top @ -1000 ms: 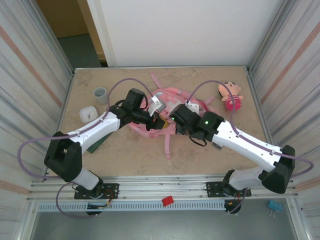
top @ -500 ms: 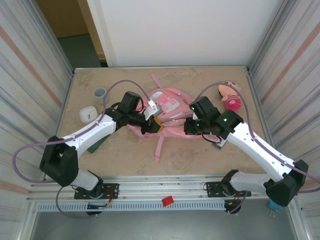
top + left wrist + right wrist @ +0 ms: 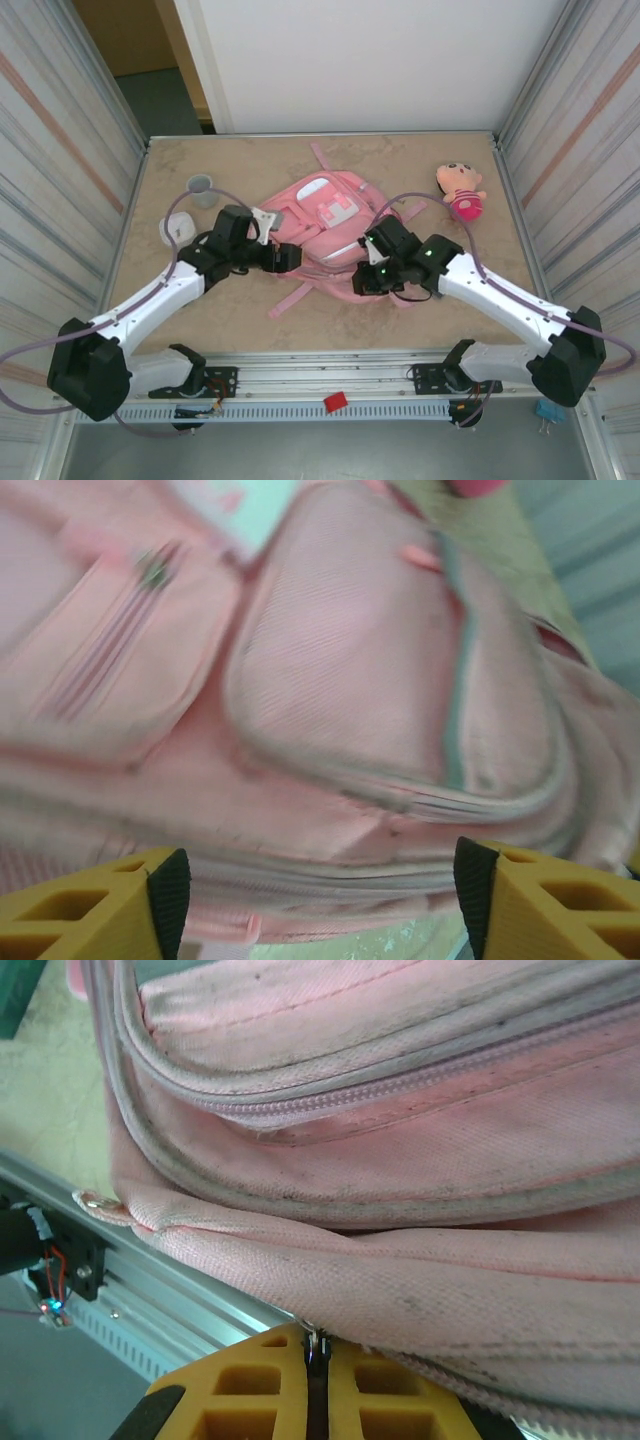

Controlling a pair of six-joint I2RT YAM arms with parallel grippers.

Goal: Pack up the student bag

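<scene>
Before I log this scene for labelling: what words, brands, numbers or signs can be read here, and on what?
None can be read.
The pale patch on the student bag bears pink marks, too small and blurred to read.

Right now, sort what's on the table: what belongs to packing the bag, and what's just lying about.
Job in hand: student bag; left gripper, open, facing it; right gripper, shut on its edge.
Lying about for now: plush doll; grey cup; small white object.
</scene>
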